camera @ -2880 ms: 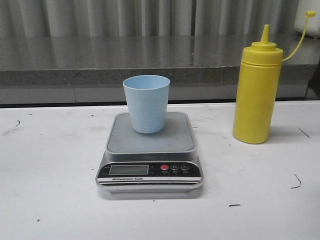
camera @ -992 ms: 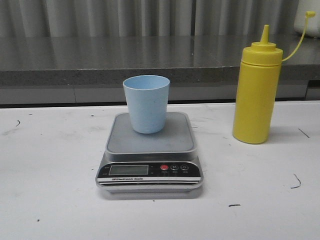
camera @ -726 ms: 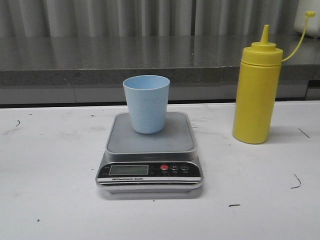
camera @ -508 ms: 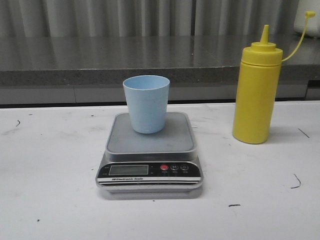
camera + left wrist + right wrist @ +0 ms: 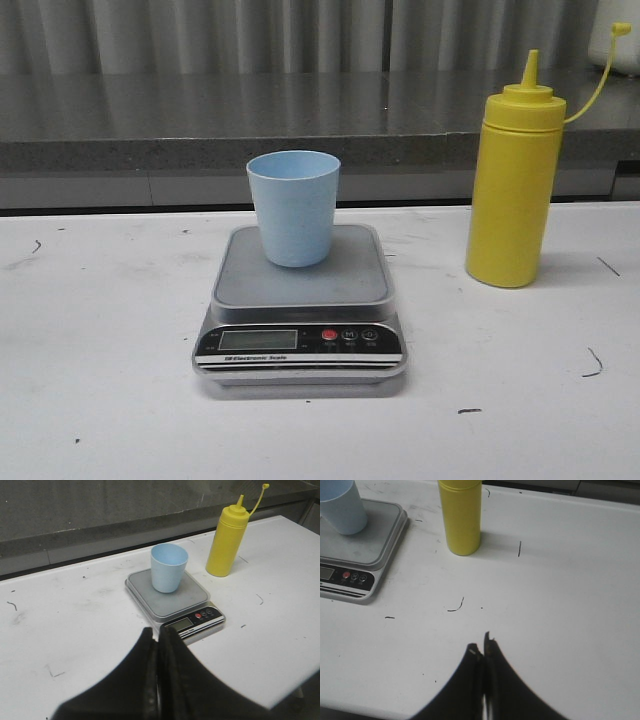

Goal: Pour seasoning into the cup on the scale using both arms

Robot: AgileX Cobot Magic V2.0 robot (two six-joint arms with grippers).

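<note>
1. the left gripper [image 5: 156, 639] shows only in its own wrist view: two matte black fingers pressed together, nothing between them, hanging above the bare white table [image 5: 75, 625].
2. the right gripper [image 5: 482, 652] is likewise closed on nothing, its dark tapered fingers meeting at the tips over the table's scuffed white surface.
3. the scale [image 5: 300, 310] lies ahead of the left gripper: a flat silver-grey body with a rounded rectangular brushed steel platform, an lcd display, a red button and a black strip along the front edge.
4. the cup [image 5: 293, 207] stands upright on the far part of that platform; it is pale blue matte plastic, tapered, handleless, faintly speckled.
5. the seasoning bottle [image 5: 513, 185] stands upright on the table, apart from the scale. it lies ahead of the right gripper, on the side toward the scale. it is a tall smooth yellow plastic cylinder with a ridged shoulder and pointed nozzle.
6. a thin cap strap [image 5: 598, 82] arcs up from the bottle's neck to a small cap.
7. short dark scratch marks fleck the table near both grippers.
</note>
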